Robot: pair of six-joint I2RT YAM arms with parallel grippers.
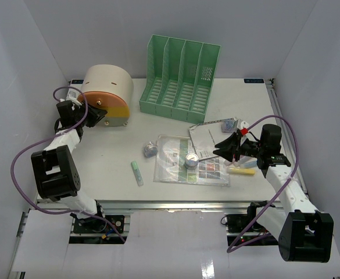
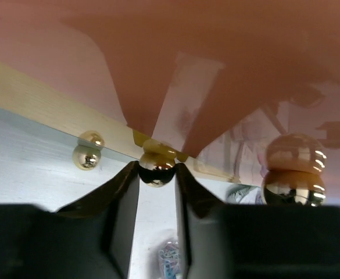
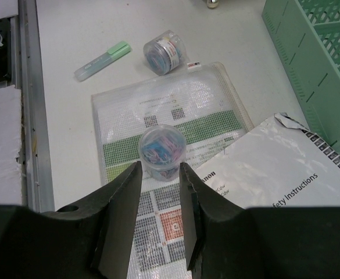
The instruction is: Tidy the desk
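The white desk [image 1: 108, 168] holds scattered items. My left gripper [image 1: 97, 114] is at the front of the cream-and-orange drawer box [image 1: 107, 93]. In the left wrist view its jaws [image 2: 157, 165] are closed on a small gold knob [image 2: 156, 173] on the box's yellow drawer. My right gripper [image 1: 220, 151] is open and empty, well above a mesh document pouch [image 1: 178, 168]. In the right wrist view a clear cup of coloured paper clips [image 3: 162, 151] stands on the pouch [image 3: 123, 110] just ahead of the gripper's [image 3: 160, 174] fingertips.
A green slotted file rack [image 1: 180, 78] stands at the back. A second clip tub [image 1: 151, 149] lies on its side, a green highlighter [image 1: 136, 173] lies near the front, a spiral booklet [image 1: 213, 135] and a yellow highlighter [image 1: 241, 170] lie by my right arm.
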